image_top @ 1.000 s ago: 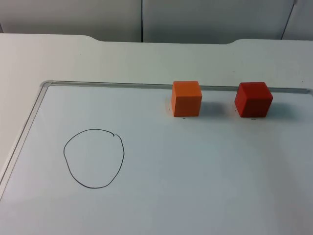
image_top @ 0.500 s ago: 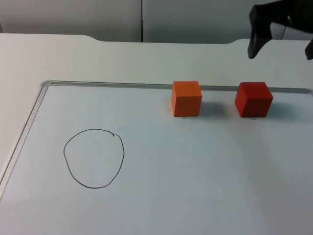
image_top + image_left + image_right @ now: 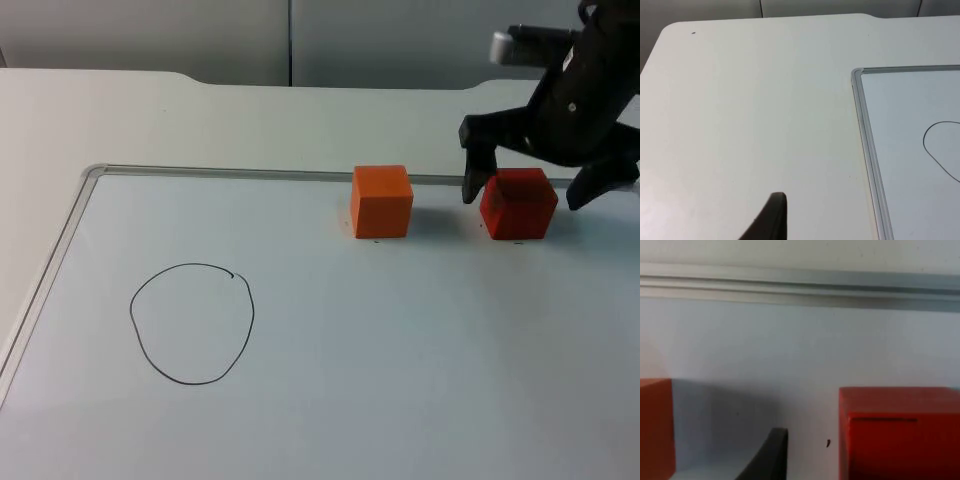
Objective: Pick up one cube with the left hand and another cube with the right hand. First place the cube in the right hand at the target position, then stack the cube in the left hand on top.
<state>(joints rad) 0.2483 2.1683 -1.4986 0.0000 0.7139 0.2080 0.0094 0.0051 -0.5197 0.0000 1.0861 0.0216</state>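
A red cube [image 3: 518, 204] stands on the whiteboard [image 3: 330, 380] near its far right edge, with an orange cube [image 3: 381, 201] to its left. My right gripper [image 3: 527, 188] is open and straddles the red cube, one fingertip on each side of it. The right wrist view shows the red cube [image 3: 899, 432] close up, the orange cube [image 3: 656, 427] beside it, and a black fingertip [image 3: 769, 456] between them. A hand-drawn black circle [image 3: 192, 323] marks the board's left part. The left wrist view shows a black fingertip [image 3: 769, 221] over bare table beside the whiteboard's corner [image 3: 858, 75].
The whiteboard's metal frame [image 3: 60, 250] runs along the far and left sides. The white table [image 3: 200, 120] stretches beyond it to the grey partition wall [image 3: 290, 40].
The right arm came in from the upper right and dropped toward the red cube; its open fingers now flank the cube. Both cubes stay where they were.
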